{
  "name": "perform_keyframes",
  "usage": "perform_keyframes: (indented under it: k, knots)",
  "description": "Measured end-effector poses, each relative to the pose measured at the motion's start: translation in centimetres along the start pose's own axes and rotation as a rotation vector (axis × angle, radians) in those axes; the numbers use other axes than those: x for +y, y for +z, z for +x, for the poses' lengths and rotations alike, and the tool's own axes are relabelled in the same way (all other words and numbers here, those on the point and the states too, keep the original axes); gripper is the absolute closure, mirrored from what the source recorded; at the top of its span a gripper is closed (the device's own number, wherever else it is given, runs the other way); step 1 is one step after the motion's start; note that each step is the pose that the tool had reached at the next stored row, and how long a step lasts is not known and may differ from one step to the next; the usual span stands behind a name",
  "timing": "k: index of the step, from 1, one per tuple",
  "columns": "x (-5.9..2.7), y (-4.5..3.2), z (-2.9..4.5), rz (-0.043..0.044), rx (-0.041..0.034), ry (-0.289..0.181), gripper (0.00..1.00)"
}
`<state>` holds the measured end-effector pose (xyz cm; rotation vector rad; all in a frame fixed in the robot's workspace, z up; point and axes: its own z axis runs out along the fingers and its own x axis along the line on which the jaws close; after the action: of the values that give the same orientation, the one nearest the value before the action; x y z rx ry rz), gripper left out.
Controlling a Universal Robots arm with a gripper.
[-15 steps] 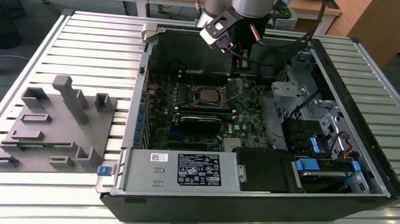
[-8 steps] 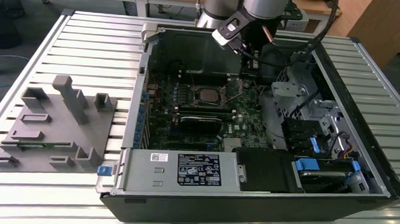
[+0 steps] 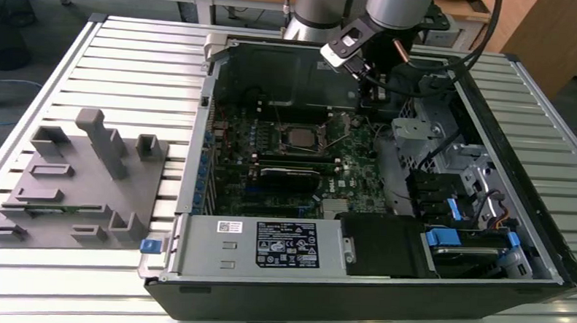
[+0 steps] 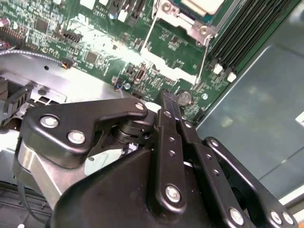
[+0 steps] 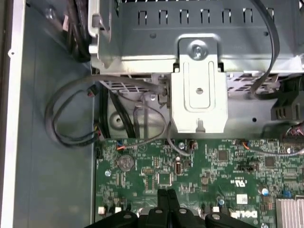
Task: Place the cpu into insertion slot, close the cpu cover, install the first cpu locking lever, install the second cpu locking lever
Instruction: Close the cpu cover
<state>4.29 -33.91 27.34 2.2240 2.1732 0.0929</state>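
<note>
Slatted metal bench [image 3: 127,52] fills the exterior view, w/ an open PC case [image 3: 521,179] lying on it, centre to right. On the exterior view's left sits a grey plastic jig [image 3: 74,181] of posts and pockets. A labelled power box [image 3: 265,244] lies along the case's lower edge, w/ blue drive tabs [image 3: 441,237] at lower right.

The green board [image 3: 352,157] covers the case floor. The chip [image 3: 297,136], dull silver top up, sits in the socket [image 3: 279,135] at about mid-board, just above centre of the exterior view, w/ black memory sticks [image 3: 288,161] just below it. In the second wrist view the chip's edge [image 4: 199,4] shows inside the thin silvery cover [image 4: 175,18]. One wire lever [image 4: 149,35] and another [image 4: 205,54] run out from the frame's corners; can't tell if either is hooked down.

The arm [image 3: 397,6] comes in at upper centre of the exterior view, and the gripper [image 3: 372,99] is inside the case, up and to the right of the socket and apart from it.

Both wrist views show the gripper [image 4: 166,97] [image 5: 167,194] over the board's edge zone. Its black jaws are pressed together, nothing seen between them. A coin battery [image 4: 184,97] [image 5: 126,163] lies nearby. Beyond the tips in the first wrist view are a bent metal bracket [image 5: 198,95], a looped grey cable [image 5: 71,118] and a finned heatsink [image 5: 289,211].
</note>
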Motion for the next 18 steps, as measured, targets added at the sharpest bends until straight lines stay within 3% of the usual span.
perform_keyframes:
  k: [7,18]
  knots:
    - [0.14,0.16,-0.01,0.0000,0.0002,0.000,0.89]
    - [0.28,2.03,-0.13,0.0011,-0.0001,0.000,0.89]
